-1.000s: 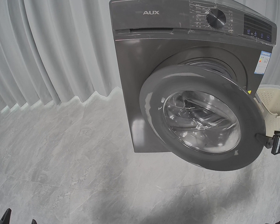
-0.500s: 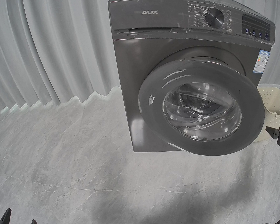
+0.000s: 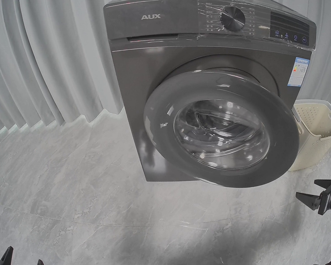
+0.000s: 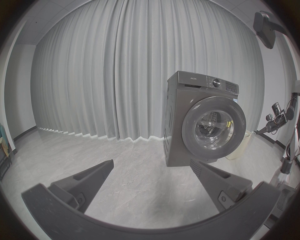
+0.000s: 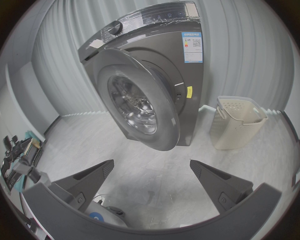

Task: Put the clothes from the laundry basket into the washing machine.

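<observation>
The grey washing machine point(image 3: 206, 77) stands in front of a white curtain, its round glass door point(image 3: 221, 130) ajar and angled off the front. In the right wrist view a gap shows between the door point(image 5: 137, 100) and the drum opening. A cream laundry basket point(image 3: 318, 125) stands on the floor to the right of the machine; what shows of its inside point(image 5: 240, 122) is bare perforated wall. My right gripper point(image 3: 310, 193) hangs open low at the right, apart from the door's edge and below the basket. My left gripper point(image 3: 21, 262) is open at the bottom left, far from the machine point(image 4: 203, 122).
Grey marble floor point(image 3: 81, 176) spreads wide in front and to the left of the machine. The pleated curtain point(image 3: 44, 57) closes off the back. The basket stands a clear gap away from the machine's right side.
The door has swung from wider open back toward the machine's front. My right gripper left the door's edge and dropped lower. The head camera has shifted, so the machine sits further left in the picture.
</observation>
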Controlling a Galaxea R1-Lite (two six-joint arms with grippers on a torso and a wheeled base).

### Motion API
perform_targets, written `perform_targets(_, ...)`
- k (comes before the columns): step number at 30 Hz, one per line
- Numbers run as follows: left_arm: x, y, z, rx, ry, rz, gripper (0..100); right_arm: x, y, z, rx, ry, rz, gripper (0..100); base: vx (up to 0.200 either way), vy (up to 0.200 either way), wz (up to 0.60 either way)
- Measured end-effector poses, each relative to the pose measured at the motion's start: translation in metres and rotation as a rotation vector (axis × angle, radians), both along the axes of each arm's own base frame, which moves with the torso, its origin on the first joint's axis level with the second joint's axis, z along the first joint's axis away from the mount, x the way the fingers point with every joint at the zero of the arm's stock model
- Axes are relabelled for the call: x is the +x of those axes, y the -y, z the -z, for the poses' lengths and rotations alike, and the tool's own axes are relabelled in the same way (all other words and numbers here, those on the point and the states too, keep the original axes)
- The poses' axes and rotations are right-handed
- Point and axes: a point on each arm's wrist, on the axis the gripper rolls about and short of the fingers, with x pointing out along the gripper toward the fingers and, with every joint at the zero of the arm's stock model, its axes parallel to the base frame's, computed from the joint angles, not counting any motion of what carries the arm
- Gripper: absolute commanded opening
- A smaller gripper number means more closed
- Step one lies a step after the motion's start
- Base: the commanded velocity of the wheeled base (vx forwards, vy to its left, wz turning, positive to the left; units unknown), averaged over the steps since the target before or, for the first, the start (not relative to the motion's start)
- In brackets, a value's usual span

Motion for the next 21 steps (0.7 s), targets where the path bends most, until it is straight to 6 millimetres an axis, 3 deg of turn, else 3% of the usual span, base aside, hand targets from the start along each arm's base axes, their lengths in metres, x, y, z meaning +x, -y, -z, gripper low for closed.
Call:
perform_targets(7, 0.0, 0.0, 0.0, 0.004, -0.001, 0.0, 100, -0.005, -0.016, -0.001, 0.043, 0.015, -0.206, 100, 0.0, 0.0, 0.0)
perform_targets(14, 0.0, 0.0, 0.0, 0.003, 0.0, 0.0, 100, -0.009, -0.032, -0.006, 0.089, 0.043, -0.412, 100, 0.2, 0.0, 0.0)
perform_targets(21, 0.0, 0.0, 0.0, -0.002, 0.0, -0.001, 100, -0.007, -0.038, -0.009, 0.099, 0.056, -0.466, 100, 0.2, 0.0, 0.0)
